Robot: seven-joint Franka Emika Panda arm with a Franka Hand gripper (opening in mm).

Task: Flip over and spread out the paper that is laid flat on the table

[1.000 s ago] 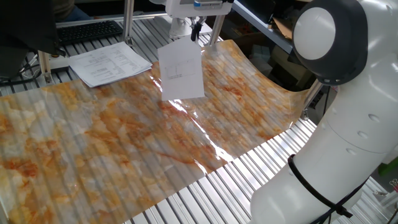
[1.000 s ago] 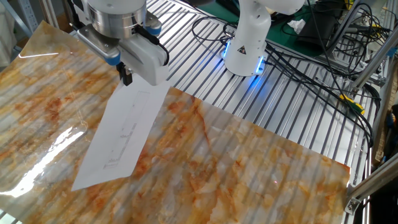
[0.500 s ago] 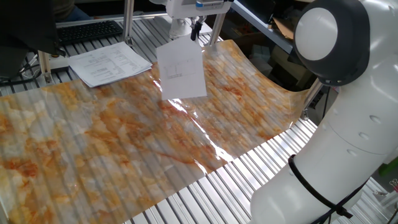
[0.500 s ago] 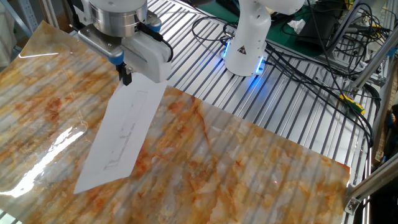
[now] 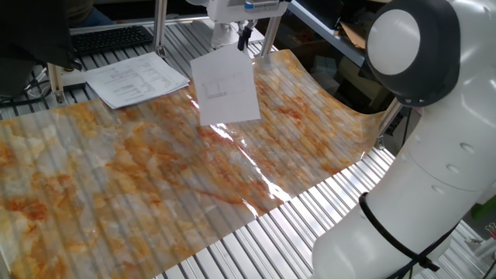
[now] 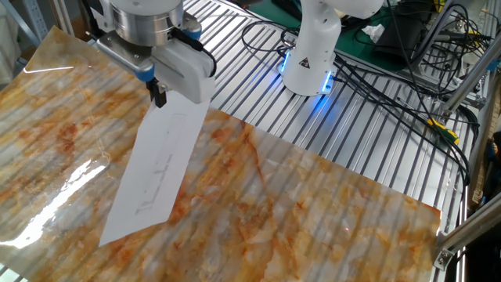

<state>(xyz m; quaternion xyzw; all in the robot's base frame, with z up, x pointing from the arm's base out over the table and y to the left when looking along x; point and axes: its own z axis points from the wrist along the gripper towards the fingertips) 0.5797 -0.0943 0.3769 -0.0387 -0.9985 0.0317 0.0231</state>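
The paper [image 5: 225, 89] is a thin white sheet with faint grey print. It hangs tilted from my gripper [image 5: 245, 39], which is shut on its top edge, with the lower edge near the orange-and-grey marbled table [image 5: 139, 178]. In the other fixed view the paper [image 6: 156, 172] slants down to the left from the gripper [image 6: 159, 95], its bottom corner close to or touching the table [image 6: 297, 204]. The printed side faces the cameras.
A thicker stack of printed sheets [image 5: 136, 77] lies at the table's far left, with a keyboard [image 5: 108, 37] behind it. The robot's white body [image 5: 418, 155] fills the right side. The robot base [image 6: 313, 47] and cables [image 6: 407, 63] lie on bare metal slats.
The hanging paper has swung slightly, its lower edge drifting a little to the right over the table. The gripper has barely moved and stays shut on the sheet.
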